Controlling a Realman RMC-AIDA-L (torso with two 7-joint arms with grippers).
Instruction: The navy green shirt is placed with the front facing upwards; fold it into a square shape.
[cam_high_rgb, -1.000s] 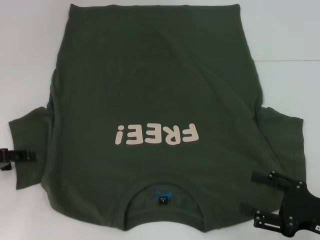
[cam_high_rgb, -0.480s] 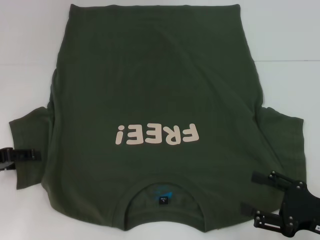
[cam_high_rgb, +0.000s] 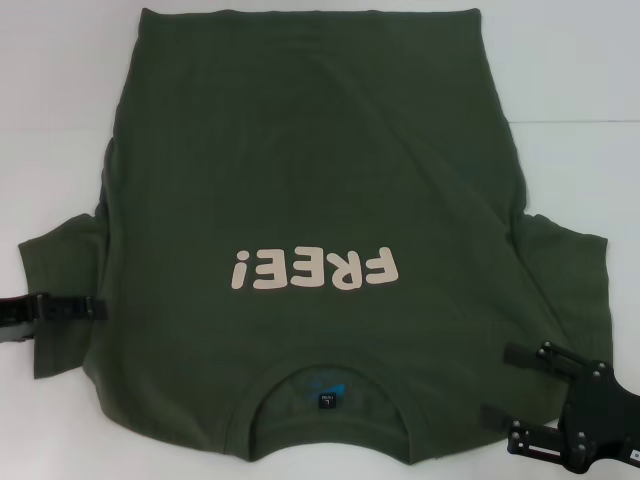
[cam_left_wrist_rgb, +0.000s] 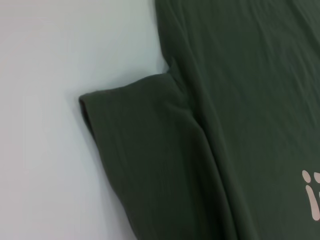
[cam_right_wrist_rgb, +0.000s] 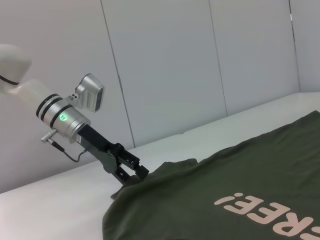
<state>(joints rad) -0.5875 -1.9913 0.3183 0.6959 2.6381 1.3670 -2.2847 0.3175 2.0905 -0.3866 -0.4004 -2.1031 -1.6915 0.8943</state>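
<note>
Navy green shirt (cam_high_rgb: 310, 190) flat, print up. L gripper (cam_high_rgb: 88, 309) over left sleeve, grip can't tell; R gripper (cam_high_rgb: 495, 385) wide, near-right.

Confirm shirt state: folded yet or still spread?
Spread flat, unfolded. The navy green shirt lies print-up, both sleeves out, collar nearest the robot. Left gripper sits at its left sleeve; right gripper open by the collar-side corner.

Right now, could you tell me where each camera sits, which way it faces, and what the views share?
Head view: above, looking down on the navy green shirt; left gripper over one sleeve, right gripper open near the collar.
Left wrist view: close above that sleeve; no part of the robot shows.
Right wrist view: low, looking across the shirt at the left gripper and the wall.
Shared: all three views show the shirt's lettering.
</note>
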